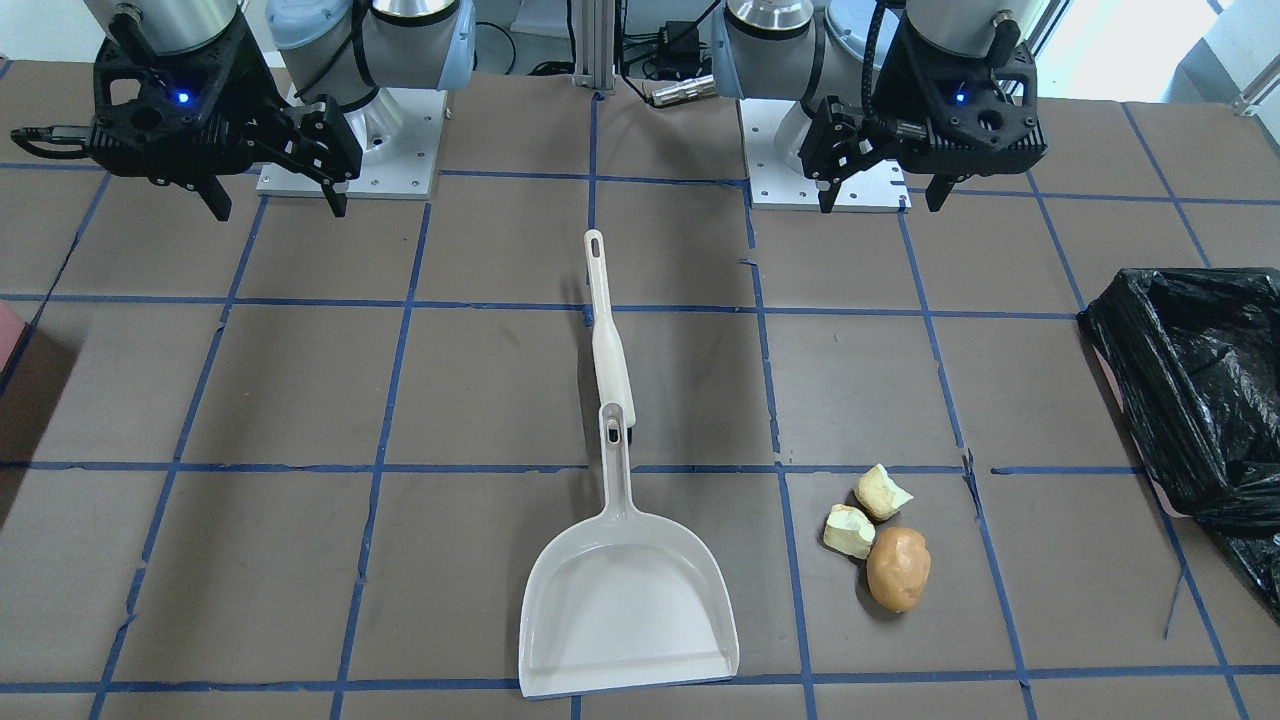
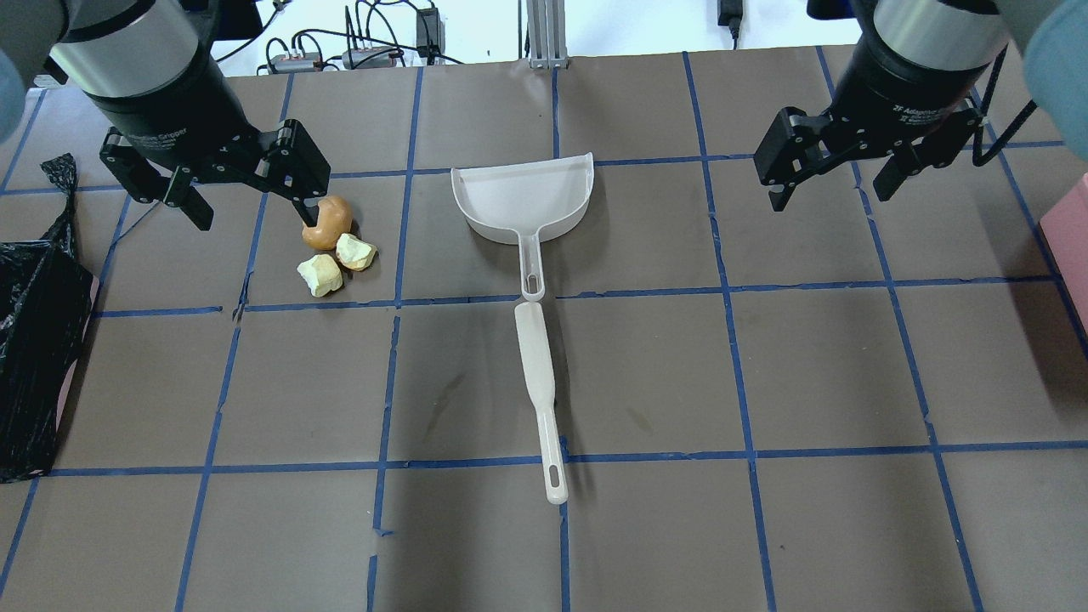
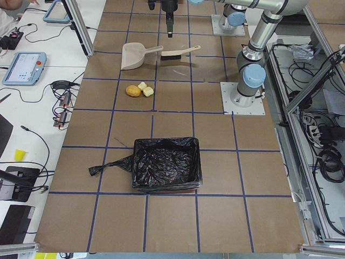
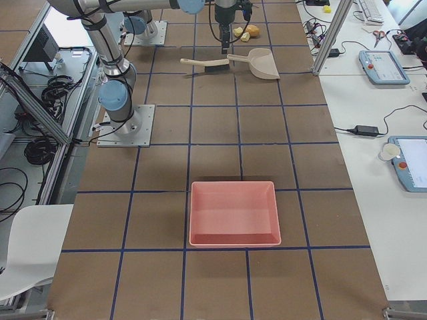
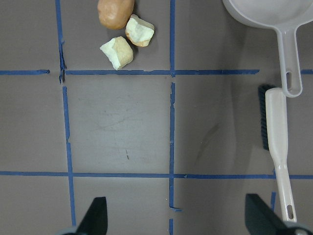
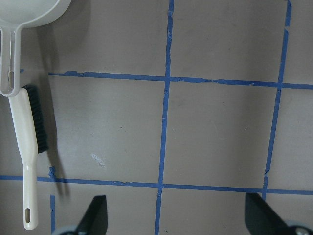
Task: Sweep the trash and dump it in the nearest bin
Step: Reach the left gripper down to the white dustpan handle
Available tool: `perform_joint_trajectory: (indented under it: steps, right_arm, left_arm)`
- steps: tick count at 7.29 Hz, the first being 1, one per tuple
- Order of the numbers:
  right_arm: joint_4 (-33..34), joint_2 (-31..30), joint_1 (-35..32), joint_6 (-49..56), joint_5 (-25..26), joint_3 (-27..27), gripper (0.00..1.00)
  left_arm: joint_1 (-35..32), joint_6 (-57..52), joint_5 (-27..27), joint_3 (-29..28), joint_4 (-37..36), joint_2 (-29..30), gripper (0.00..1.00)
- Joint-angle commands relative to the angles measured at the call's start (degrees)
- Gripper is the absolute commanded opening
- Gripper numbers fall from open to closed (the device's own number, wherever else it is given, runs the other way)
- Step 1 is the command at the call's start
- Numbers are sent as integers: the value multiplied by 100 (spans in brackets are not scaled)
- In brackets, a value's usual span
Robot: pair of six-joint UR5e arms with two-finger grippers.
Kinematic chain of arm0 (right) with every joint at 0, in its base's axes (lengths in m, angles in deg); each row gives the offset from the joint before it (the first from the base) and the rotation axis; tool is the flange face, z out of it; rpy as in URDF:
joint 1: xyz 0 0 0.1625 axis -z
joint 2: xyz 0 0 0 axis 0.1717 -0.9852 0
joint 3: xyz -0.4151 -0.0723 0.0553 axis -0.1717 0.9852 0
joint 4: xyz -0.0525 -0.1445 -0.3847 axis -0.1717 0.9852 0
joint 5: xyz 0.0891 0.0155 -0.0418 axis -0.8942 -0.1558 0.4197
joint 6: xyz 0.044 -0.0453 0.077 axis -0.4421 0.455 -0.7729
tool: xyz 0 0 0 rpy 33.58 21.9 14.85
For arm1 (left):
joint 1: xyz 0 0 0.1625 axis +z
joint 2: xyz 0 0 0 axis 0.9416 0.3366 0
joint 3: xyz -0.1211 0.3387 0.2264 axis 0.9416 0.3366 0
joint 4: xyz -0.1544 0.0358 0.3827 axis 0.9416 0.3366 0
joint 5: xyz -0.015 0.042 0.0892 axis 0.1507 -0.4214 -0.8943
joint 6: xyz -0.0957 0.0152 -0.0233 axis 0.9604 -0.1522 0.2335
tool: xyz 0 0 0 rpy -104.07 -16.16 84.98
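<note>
Both arms hang above the brown, blue-taped surface point(image 1: 300, 400). In the overhead view the left hand point(image 2: 255, 208), at upper left, has its fingers spread wide with nothing between them. The right hand point(image 2: 831, 195), at upper right, is spread just the same.

The trash lies left of centre: a rounded orange-brown lump point(image 2: 327, 231) touching two pale yellow jagged chunks point(image 2: 319, 275). A white plastic dustpan point(image 2: 523, 200) and a white long-handled brush point(image 2: 537, 365) lie end to end mid-frame. The black-bagged bin point(image 2: 38, 340) sits at the left edge, apart from the lumps.
</note>
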Motion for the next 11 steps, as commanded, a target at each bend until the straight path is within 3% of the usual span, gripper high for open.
perform_joint_trajectory:
  steps: [1, 6, 9, 11]
  right_arm:
    - [5, 5, -6, 3, 0, -5, 100]
    - [14, 31, -15, -6, 0, -5, 100]
    - [5, 22, -6, 3, 0, -5, 100]
    - [5, 22, -6, 3, 0, -5, 100]
  left_arm:
    - [-7, 1, 32, 13, -11, 6, 100]
    - [-120, -17, 68, 153, -29, 76, 100]
    - [-918, 375, 349, 409, -1501, 794, 100]
    - [-1113, 798, 366, 418, -2564, 1620, 100]
